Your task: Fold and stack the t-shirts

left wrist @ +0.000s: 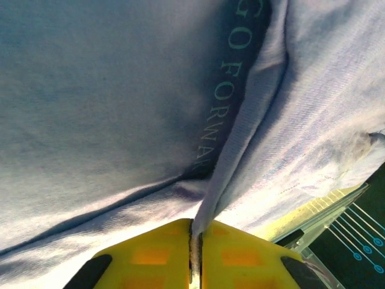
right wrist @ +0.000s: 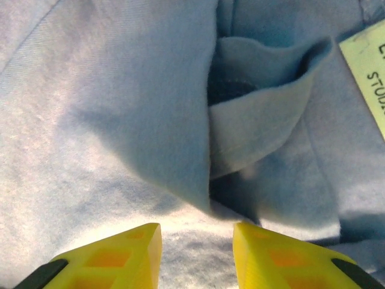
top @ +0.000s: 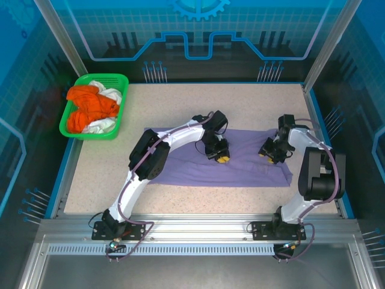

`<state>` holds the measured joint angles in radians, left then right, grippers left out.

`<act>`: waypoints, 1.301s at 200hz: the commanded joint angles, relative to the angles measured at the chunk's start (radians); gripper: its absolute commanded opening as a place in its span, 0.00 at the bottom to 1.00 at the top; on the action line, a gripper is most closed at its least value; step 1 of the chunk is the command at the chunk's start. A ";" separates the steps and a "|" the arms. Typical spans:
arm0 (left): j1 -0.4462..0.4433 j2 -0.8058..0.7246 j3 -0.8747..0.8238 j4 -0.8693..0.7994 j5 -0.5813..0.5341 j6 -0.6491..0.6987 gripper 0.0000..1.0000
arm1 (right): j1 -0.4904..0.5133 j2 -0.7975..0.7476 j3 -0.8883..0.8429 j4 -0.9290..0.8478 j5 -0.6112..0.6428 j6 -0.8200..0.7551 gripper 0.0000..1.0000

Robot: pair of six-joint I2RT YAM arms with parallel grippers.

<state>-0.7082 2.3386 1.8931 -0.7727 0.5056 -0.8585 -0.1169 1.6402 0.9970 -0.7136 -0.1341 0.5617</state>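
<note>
Left claw (left wrist: 197,262) on lavender shirt (top: 240,171); basket (top: 118,80): orange shirts (top: 85,109), white shirts (top: 101,125)

The worktop (top: 240,102) lies bare in a wide strip behind the lavender t-shirt (top: 246,174) and in a narrower one before it. The green basket (top: 123,111) blocks the far left corner. The left arm (top: 174,137) arches over the shirt's left half, and the right arm (top: 319,171) stands at its right end. Between the left pincer (top: 220,158) and the right pincer (top: 269,153), a short stretch of cloth lies uncovered.
</note>
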 commanded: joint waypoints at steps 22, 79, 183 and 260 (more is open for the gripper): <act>0.040 -0.017 0.053 -0.119 -0.047 0.091 0.61 | 0.002 -0.034 0.009 -0.040 0.019 0.002 0.39; 0.191 -0.125 0.114 -0.153 -0.141 0.134 0.64 | -0.015 0.039 0.176 -0.050 0.031 0.083 0.40; 0.509 -0.152 -0.180 -0.165 -0.397 0.351 0.46 | -0.051 0.465 0.551 -0.206 0.174 0.142 0.36; 0.561 -0.180 -0.319 -0.158 -0.460 0.242 0.47 | -0.035 0.758 0.990 -0.316 0.134 0.245 0.43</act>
<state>-0.1680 2.1723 1.6440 -0.9016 0.1036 -0.5755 -0.1772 2.2692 1.8210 -0.9726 -0.0036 0.7723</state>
